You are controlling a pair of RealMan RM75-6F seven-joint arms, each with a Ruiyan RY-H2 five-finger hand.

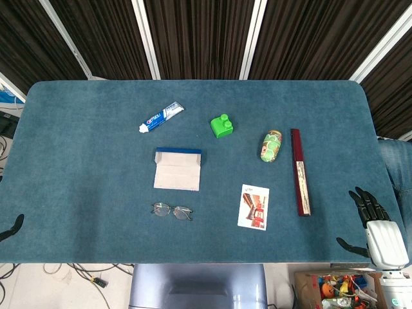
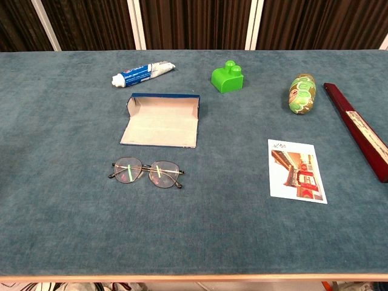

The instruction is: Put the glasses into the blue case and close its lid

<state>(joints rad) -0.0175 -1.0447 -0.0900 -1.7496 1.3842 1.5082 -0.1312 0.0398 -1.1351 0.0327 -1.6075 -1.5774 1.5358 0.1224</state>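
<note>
Blue felt table point(image 1: 77, 141), nothing picked up yet; I'm at the very start.

My left hand point(image 1: 13, 226) shows only a dark fingertip at the near left edge, so I can't tell its state. Glasses point(image 1: 172, 210) lie folded just in front of the open blue case point(image 1: 177, 168), long axis across the table, temples folded across behind the lenses. My right hand point(image 1: 375, 224) waits empty, fingers apart, at the near right edge. Next, I judge, comes a reach and a delicate frame pinch.
</note>
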